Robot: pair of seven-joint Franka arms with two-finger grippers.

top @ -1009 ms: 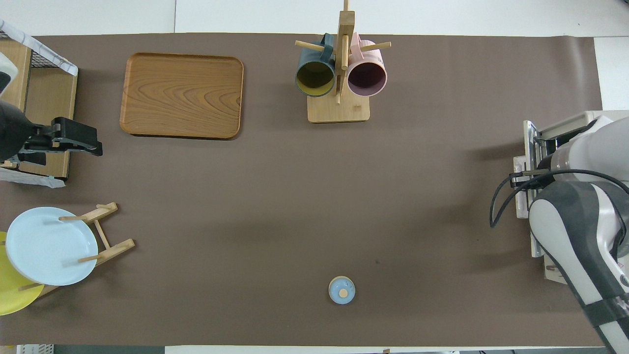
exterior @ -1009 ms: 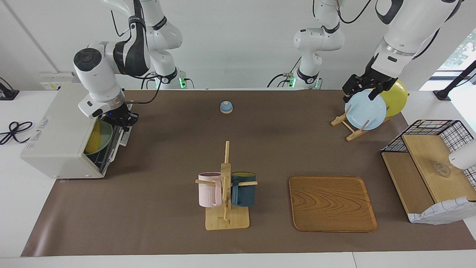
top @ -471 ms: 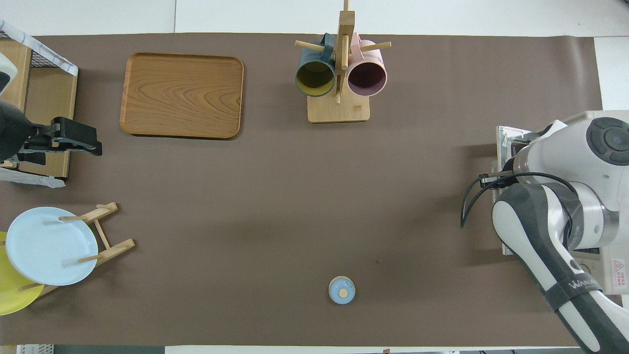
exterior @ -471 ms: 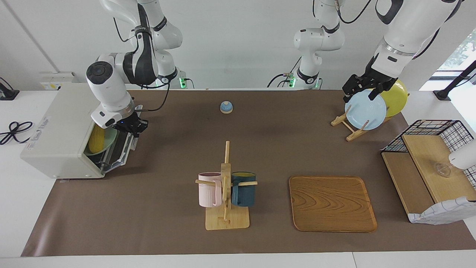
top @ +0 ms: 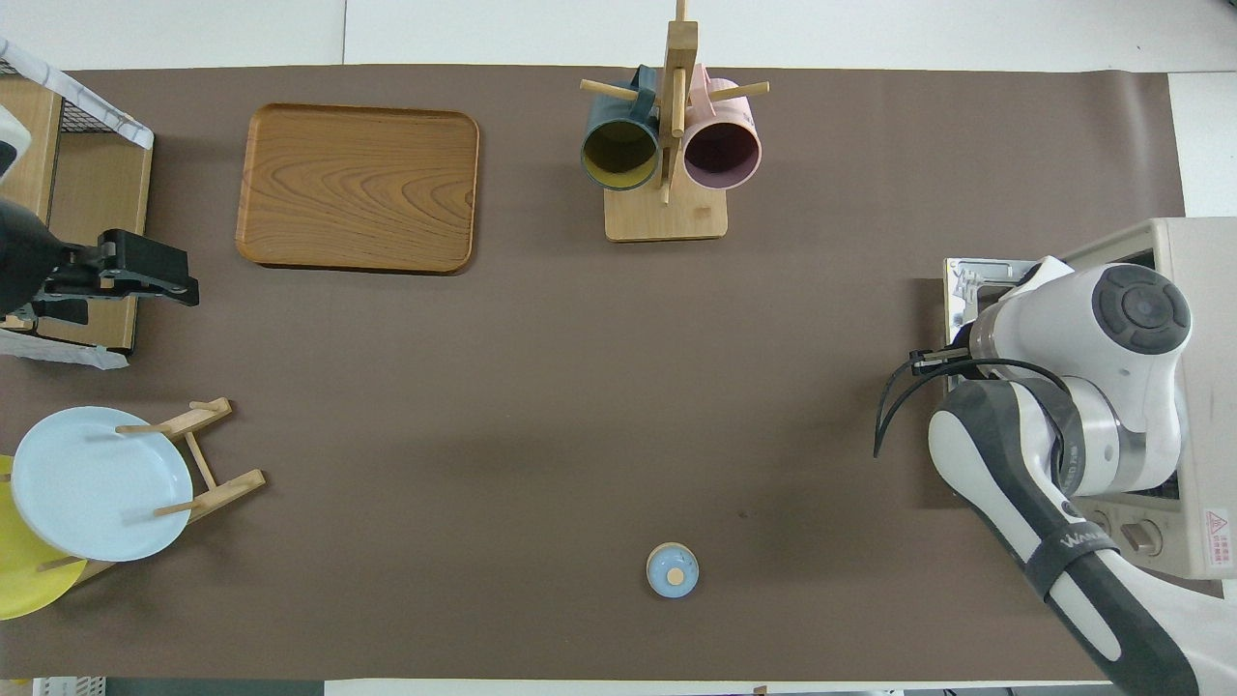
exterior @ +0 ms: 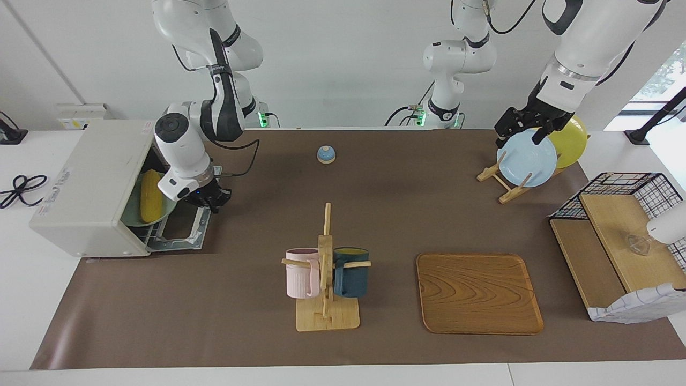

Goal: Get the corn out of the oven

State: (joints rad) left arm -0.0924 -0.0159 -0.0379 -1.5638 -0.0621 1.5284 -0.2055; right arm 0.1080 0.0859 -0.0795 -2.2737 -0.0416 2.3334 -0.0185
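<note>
The right end effector [exterior: 210,200], clamped on the oven [exterior: 91,187] door's handle, is hidden overhead. The door has swung nearly flat, baring the corn [exterior: 150,203]. The left end effector [exterior: 522,128] waits agape.

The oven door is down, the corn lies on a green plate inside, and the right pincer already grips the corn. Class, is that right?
One detail is wrong: the right pincer is shut at the door's edge, not on the corn. The facing view shows the oven door down and the corn untouched on the green plate inside.
</note>
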